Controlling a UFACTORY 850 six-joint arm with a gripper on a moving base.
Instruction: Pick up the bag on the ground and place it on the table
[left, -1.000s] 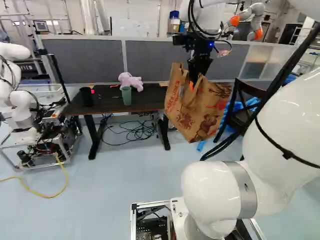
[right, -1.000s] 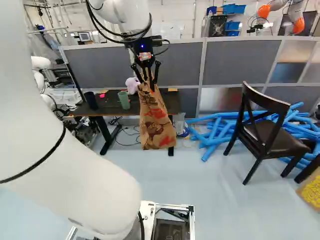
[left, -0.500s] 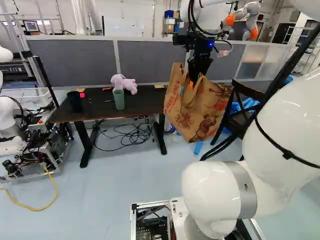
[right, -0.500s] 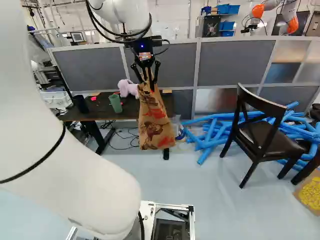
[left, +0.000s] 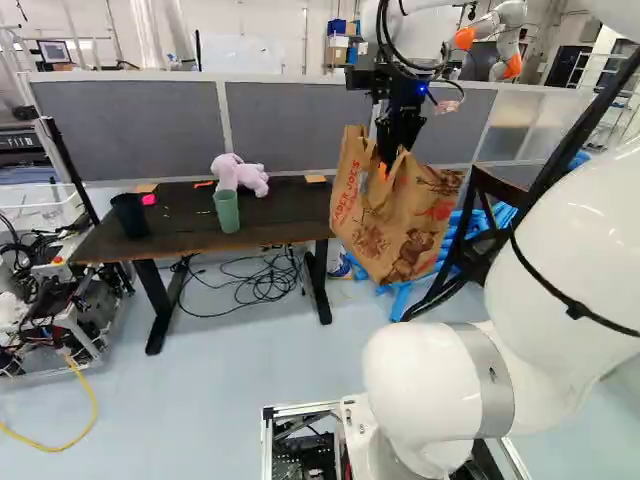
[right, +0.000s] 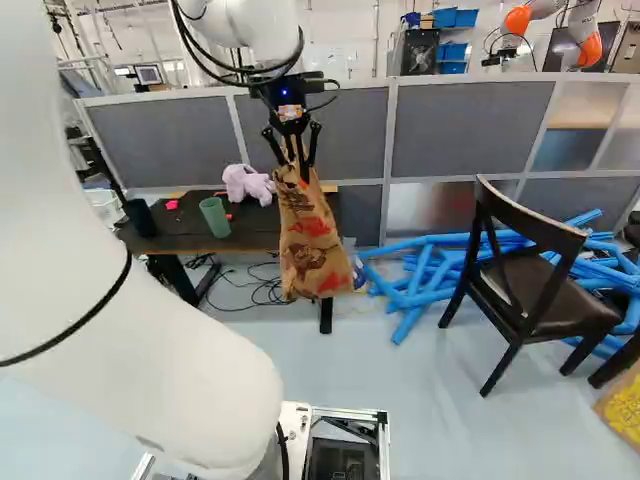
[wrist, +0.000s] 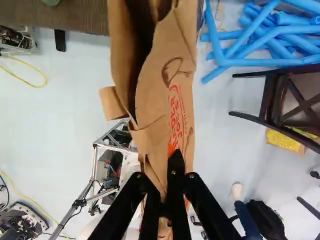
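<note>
High in the right base view, my gripper (right: 296, 170) points down, shut on the top of the brown paper bag (right: 312, 250). The bag hangs in the air, off the floor, and in the left base view the bag (left: 395, 215) tilts just beyond the right end of the dark table (left: 180, 238). In the wrist view the gripper (wrist: 172, 165) has its fingers together on the paper, and the bag (wrist: 165, 75) stretches ahead of them.
On the table stand a green cup (left: 227, 210), a black cup (left: 130, 214) and a pink plush toy (left: 240, 175). A dark chair (right: 530, 280) and blue tubes (right: 430, 270) are to the right. Cables (left: 255, 280) lie under the table. Another robot (left: 490, 38) is behind the partition.
The base has moved: the table looks nearer and has shifted left in the left base view. The arm and the bag held in my gripper keep their place against the arm's lowest joint.
</note>
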